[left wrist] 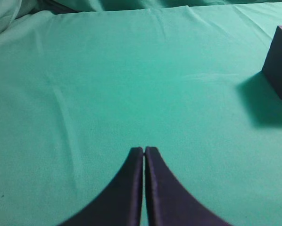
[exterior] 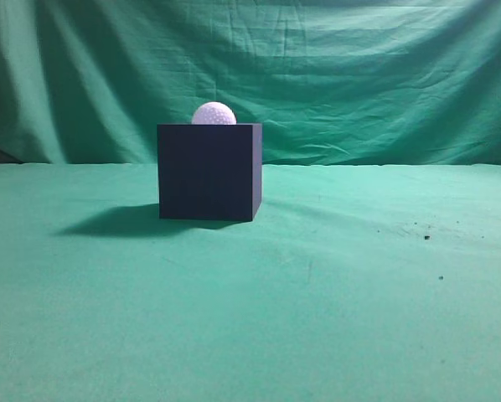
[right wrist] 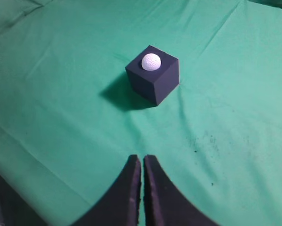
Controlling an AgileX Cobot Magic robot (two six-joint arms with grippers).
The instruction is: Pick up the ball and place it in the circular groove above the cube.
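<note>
A white dimpled ball (exterior: 214,114) sits in the top of a dark cube (exterior: 209,171) on the green cloth. The right wrist view shows the ball (right wrist: 151,61) resting on the cube (right wrist: 155,80), well ahead of my right gripper (right wrist: 142,158), which is shut and empty. My left gripper (left wrist: 144,149) is shut and empty over bare cloth; only a corner of the cube (left wrist: 280,61) shows at the right edge of that view. Neither gripper shows in the exterior view.
A green cloth (exterior: 317,293) covers the table and hangs as a backdrop (exterior: 359,75). A few dark specks (exterior: 426,237) lie on the cloth to the right of the cube.
</note>
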